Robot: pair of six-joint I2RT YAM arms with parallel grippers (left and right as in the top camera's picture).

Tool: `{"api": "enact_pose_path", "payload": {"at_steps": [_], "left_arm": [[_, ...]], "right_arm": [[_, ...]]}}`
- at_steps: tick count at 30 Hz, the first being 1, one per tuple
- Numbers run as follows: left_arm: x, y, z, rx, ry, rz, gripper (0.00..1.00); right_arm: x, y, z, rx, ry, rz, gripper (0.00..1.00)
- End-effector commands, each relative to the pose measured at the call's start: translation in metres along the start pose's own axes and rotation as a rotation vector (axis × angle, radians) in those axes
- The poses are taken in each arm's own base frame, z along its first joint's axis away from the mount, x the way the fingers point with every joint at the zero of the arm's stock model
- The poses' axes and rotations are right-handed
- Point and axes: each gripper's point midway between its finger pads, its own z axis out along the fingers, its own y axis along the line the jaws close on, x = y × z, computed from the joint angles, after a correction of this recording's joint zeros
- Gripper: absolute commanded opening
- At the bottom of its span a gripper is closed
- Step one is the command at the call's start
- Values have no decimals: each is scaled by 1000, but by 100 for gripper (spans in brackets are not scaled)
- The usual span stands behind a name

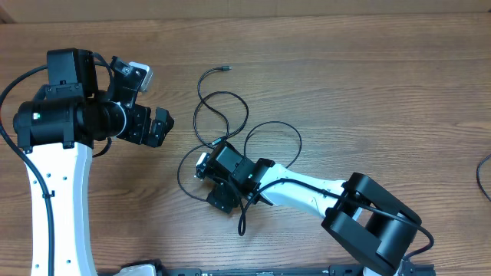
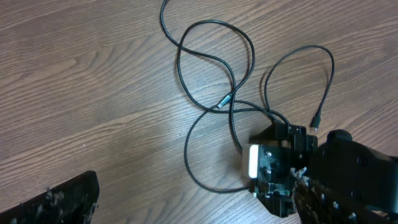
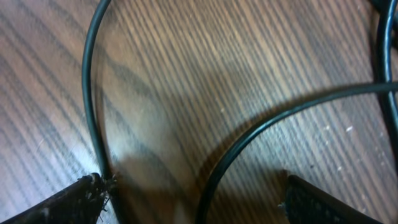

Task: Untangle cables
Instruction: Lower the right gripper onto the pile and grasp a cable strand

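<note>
Left fingers [image 2: 59, 202]: spread wide, empty, well clear of the cables [image 2: 187, 144]. Cables: loose loops lying crossed on the bench [image 1: 368, 69], beside and beneath the right fingers [image 3: 59, 205]. Right fingers: wide, one strand [image 3: 249, 134] between them, ungripped. Judged early: loops not yet separated; grasp and pull-apart remaining.

Left arm [image 1: 55, 201]: long white link with small dark screw holes, and black cylindrical joint housings [image 1: 57, 119]. A thick black wire [image 1: 9, 88] loops off its side. Left wrist camera [image 1: 138, 74] has a pale grey casing. Right arm [image 1: 307, 192]: white tapered link, boxy black joint block [image 1: 372, 222], black wire along it. Right gripper [image 3: 196, 205]: matte black fingers [image 3: 62, 202] flecked with pale scuffs.
</note>
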Motion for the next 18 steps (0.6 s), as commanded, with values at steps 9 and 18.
{"api": "enact_pose_path", "payload": {"at_steps": [9, 18], "left_arm": [[-2, -1, -3, 9, -12, 10, 100], [-2, -1, -3, 9, -12, 10, 99]], "right_arm": [[22, -5, 24, 28, 71, 4, 76], [21, -6, 25, 28, 68, 4, 51]]}}
